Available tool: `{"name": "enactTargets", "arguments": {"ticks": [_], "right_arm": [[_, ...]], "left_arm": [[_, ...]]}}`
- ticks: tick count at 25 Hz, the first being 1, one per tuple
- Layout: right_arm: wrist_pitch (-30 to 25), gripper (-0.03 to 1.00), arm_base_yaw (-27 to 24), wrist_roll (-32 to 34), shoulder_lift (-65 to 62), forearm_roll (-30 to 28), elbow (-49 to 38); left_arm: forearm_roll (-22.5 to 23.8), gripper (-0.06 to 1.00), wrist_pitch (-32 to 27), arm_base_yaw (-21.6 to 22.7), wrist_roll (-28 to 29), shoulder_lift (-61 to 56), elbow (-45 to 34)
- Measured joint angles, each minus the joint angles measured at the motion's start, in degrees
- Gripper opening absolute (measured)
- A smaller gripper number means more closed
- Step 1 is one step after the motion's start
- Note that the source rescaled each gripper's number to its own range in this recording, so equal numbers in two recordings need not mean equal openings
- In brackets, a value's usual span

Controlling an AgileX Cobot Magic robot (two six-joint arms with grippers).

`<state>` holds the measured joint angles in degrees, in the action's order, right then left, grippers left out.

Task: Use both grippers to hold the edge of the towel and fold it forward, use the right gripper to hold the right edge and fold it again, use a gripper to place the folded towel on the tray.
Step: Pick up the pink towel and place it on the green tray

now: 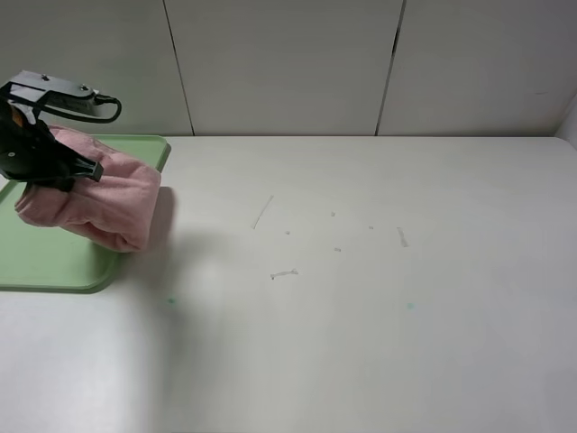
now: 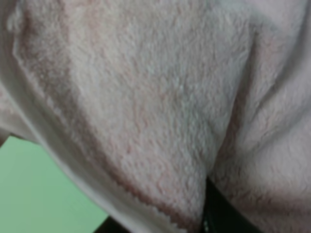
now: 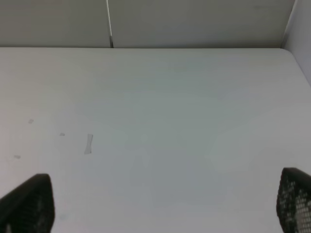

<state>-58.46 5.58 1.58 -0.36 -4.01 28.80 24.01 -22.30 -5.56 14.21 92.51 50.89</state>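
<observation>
One folded pink towel [image 1: 99, 203] hangs bunched at the far left of the scene, over the right part of the pale green tray [image 1: 54, 271], its right end reaching past the tray's rim above the desk [image 1: 361, 298]. The left tool [image 1: 68, 171] is pinching the towel's top; in the left wrist view fluffy pile and a stitched hem [image 2: 146, 206] fill the frame, with green tray beneath. The desk is white and matte, with a few faint scuffs near its middle; pale wall panels with dark seams stand behind it. The left arm [image 1: 36, 117] comes in from the left edge, bent over the tray. The right tool [image 3: 160, 204] stands spread wide above bare desk, touching nothing. No writing is readable.
</observation>
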Motion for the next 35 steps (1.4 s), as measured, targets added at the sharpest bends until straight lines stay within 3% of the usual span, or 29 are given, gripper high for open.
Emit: {"name": "enactTargets", "arguments": {"ticks": [12, 27, 29, 33, 35], "right_arm": [[0.00, 1.00, 0.00, 0.00, 0.00, 0.00, 0.00], [0.00, 1.00, 0.00, 0.00, 0.00, 0.00, 0.00], [0.00, 1.00, 0.00, 0.00, 0.00, 0.00, 0.00], [0.00, 1.00, 0.00, -0.07, 0.00, 0.00, 0.00], [0.00, 1.00, 0.00, -0.13, 0.00, 0.00, 0.00]], "left_arm": [[2.58, 0.14, 1.75, 6.67, -0.80, 0.00, 0.00], [4.24, 0.14, 4.71, 9.90, -0.46, 0.00, -2.40], [4.30, 0.24, 4.71, 9.90, -0.36, 0.00, -2.40], [4.34, 0.81, 5.00, 9.90, -0.36, 0.00, -2.40], [4.75, 0.93, 5.07, 9.90, -0.43, 0.00, -2.40]]}}
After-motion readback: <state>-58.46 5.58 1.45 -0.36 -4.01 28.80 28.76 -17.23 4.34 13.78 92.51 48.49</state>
